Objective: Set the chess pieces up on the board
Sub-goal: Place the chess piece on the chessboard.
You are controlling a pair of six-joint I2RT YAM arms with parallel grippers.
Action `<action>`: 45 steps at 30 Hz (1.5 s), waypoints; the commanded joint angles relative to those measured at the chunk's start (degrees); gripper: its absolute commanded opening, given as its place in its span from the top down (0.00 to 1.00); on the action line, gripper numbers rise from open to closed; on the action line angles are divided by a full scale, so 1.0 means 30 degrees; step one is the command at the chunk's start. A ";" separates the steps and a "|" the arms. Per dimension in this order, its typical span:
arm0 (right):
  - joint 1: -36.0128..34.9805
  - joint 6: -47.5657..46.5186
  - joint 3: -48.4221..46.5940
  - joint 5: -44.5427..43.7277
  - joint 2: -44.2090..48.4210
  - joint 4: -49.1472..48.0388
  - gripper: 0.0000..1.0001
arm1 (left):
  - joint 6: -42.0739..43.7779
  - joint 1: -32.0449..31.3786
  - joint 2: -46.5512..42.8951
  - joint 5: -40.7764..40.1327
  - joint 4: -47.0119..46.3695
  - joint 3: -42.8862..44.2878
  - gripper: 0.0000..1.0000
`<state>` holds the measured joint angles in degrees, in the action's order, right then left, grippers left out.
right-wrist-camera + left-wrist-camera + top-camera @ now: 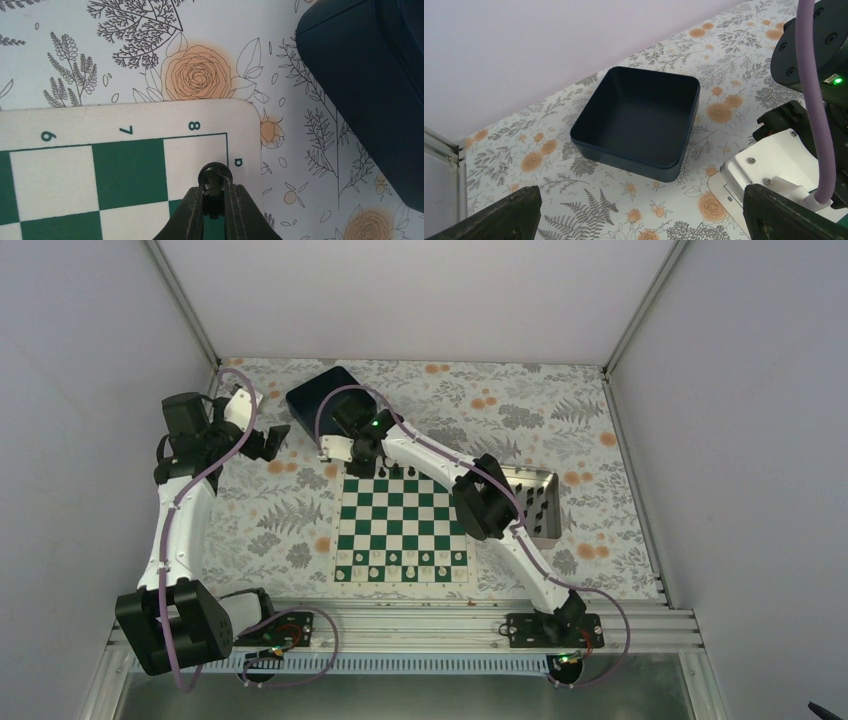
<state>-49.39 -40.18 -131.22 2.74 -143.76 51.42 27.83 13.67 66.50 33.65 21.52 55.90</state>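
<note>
Black and round-headed, a piece [215, 175] is clamped between the fingers of the right gripper [215, 202], over the white corner square by the 8 on the board [125, 120]. Only the right wrist view shows that grip. The top view alone shows more black pieces [535, 505] in the tray [548, 476] right of the board. The left gripper [639, 217] hangs near the bin [624, 162], fingers wide apart.

The flat green-and-white square chessboard [400, 520] lies mid-table [270, 510]. Behind its far-left corner sits the dark blue square bin [310, 395]. Just right lies the silver rectangular tray [556, 505], with small black chess pieces [535, 508] in it. Small white chess pieces [400, 565] line the board's near rows. The right pincer [215, 192] grips one black piece [215, 175] over the far-left corner square.
</note>
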 commanded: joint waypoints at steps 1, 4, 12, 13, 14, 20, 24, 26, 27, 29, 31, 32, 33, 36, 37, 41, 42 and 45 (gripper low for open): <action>-0.0027 0.0284 -0.0669 0.0235 -0.0672 -0.0128 0.95 | 0.0067 0.0130 -0.0121 0.0673 -0.0275 -0.0264 0.00; -0.0021 0.0297 -0.0794 0.0232 -0.0827 -0.0064 0.95 | 0.0067 0.0130 -0.0116 0.0776 -0.0259 -0.0236 0.00; -0.0122 0.0200 -0.0877 0.0472 -0.1149 0.0165 0.95 | 0.0125 0.0116 -0.0029 0.0882 -0.0201 -0.0235 0.00; -0.0146 0.0210 -0.0879 0.0537 -0.1151 0.0221 0.95 | 0.0126 0.0128 -0.0020 0.0883 -0.0211 -0.0235 0.00; -0.0182 0.0211 -0.0876 0.0563 -0.1136 0.0243 0.95 | 0.0126 0.0130 0.0000 0.0883 -0.0201 -0.0235 0.00; -0.0214 0.0233 -0.0807 0.0752 -0.1066 0.0432 0.95 | 0.0111 0.0143 -0.0004 0.0854 -0.0203 -0.0235 0.00; -0.0237 0.0313 -0.0677 0.0842 -0.0683 0.0389 0.96 | 0.0126 0.0160 -0.0022 0.0810 -0.0237 -0.0227 0.00; -0.0260 0.0324 -0.0620 0.0879 -0.0487 0.0407 0.96 | 0.0106 0.0160 -0.0037 0.0796 -0.0257 -0.0236 0.00; -0.0269 0.0328 -0.0565 0.0874 -0.0412 0.0398 0.96 | 0.0120 0.0156 -0.0035 0.0795 -0.0240 -0.0231 0.00; -0.0283 0.0320 -0.0457 0.0819 -0.0327 0.0384 0.96 | 0.0103 0.0160 -0.0018 0.0777 -0.0263 -0.0235 0.00; -0.0306 0.0299 -0.0358 0.0785 -0.0323 0.0367 0.96 | 0.0097 0.0160 -0.0026 0.0766 -0.0266 -0.0236 0.00; -0.0323 0.0314 -0.0313 0.0785 -0.0304 0.0378 0.96 | 0.0097 0.0160 -0.0023 0.0766 -0.0263 -0.0235 0.00; -0.0321 0.0326 -0.0289 0.0785 -0.0280 0.0376 0.96 | 0.0097 0.0163 -0.0037 0.0766 -0.0267 -0.0235 0.00; -0.0331 0.0380 -0.0293 0.0727 -0.0171 0.0291 0.96 | 0.0089 0.0184 -0.0018 0.0755 -0.0284 -0.0235 0.00; -0.0333 0.0397 -0.0264 0.0697 -0.0069 0.0241 0.96 | 0.0096 0.0185 -0.0022 0.0765 -0.0273 -0.0235 0.00; -0.0361 0.0511 0.0276 0.0491 0.0579 -0.0247 0.96 | 0.0071 0.0182 -0.0042 0.0755 -0.0303 -0.0242 0.00; -0.0370 0.0571 0.0466 0.0404 0.0779 -0.0350 0.96 | 0.0068 0.0188 -0.0021 0.0739 -0.0294 -0.0236 0.00; -0.0356 0.0590 0.0768 0.0233 0.1175 -0.0455 0.96 | 0.0067 0.0187 -0.0022 0.0737 -0.0300 -0.0220 0.00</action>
<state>-49.58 -39.55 -130.28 3.73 -144.53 50.81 27.86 13.76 66.50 34.74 21.52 55.90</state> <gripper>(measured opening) 0.085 0.999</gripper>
